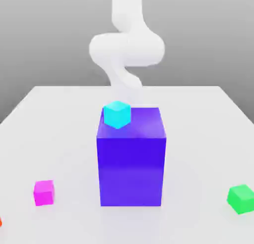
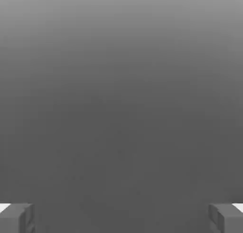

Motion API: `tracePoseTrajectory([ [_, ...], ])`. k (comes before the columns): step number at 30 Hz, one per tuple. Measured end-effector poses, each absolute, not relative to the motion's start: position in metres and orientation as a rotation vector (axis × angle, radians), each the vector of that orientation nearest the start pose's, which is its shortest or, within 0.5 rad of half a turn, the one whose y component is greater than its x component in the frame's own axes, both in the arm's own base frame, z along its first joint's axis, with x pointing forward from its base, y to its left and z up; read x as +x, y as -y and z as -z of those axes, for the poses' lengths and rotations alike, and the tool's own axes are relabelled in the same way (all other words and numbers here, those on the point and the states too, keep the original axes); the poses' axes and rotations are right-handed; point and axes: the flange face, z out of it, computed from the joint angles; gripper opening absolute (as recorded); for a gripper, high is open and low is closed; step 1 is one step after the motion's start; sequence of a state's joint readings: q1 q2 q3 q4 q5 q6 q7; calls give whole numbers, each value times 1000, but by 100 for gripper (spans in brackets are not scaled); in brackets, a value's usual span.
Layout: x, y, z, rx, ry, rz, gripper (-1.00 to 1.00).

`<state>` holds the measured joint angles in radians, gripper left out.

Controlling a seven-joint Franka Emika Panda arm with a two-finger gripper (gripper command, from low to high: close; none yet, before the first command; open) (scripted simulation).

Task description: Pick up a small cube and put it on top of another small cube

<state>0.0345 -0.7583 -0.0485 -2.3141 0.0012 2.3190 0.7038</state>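
The small magenta cube (image 1: 43, 192) lies on the white table near the front, at the exterior view's left. A cyan cube (image 1: 117, 114) sits on the top of the big blue-violet block (image 1: 131, 163), at its back left corner. My white arm (image 1: 126, 44) rises behind the block, well away from the magenta cube. In the hand view my gripper (image 2: 121, 219) is open: its grey fingertips (image 2: 16, 218) stand wide apart with nothing between them, against plain grey.
A green cube (image 1: 241, 198) rests near the front at the exterior view's right. A sliver of something orange-red (image 1: 0, 221) shows at the left edge. The tall block stands in the middle of the table (image 1: 59, 138).
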Motion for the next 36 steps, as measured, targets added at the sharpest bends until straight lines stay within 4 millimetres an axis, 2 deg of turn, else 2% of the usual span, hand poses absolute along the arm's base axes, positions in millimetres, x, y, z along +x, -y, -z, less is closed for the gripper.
tracePoseTrajectory([
  [9, 415, 52, -609, -2714, -596, 854, 0],
  [18, 446, 85, -521, -2850, -239, 723, 0],
  [27, 458, 116, -431, -2929, 125, 594, 0],
  [36, 448, 147, -345, -2959, 493, 456, 0],
])
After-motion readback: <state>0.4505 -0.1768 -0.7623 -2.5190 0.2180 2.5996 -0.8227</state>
